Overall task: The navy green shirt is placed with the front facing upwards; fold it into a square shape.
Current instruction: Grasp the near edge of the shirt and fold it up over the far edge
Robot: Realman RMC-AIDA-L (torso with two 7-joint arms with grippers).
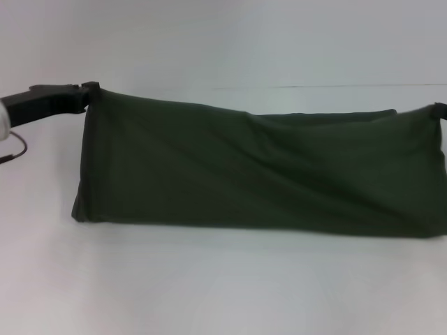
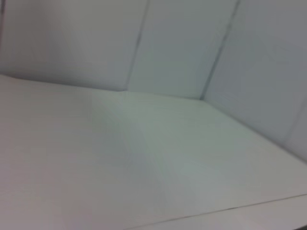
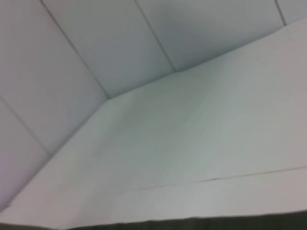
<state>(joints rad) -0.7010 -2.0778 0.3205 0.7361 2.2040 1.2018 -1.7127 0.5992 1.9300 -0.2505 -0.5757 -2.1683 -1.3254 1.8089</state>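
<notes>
The shirt [image 1: 258,171] is plain dark olive green, no print showing. The desk [image 1: 223,286] is white. At upper left, the left claw [image 1: 89,88] is black.

Dark olive-green cotton-like shirt [image 1: 258,171], matt, soft cloth with shallow creases, black matt plastic-looking left gripper [image 1: 89,88] at 10 o'clock, smooth matt white table surface [image 1: 223,286]

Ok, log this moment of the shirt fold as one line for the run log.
navy green shirt: lifted, spread between arms | left gripper: shut on top corner | right gripper: at opposite corner, frame edge | table: white
</notes>
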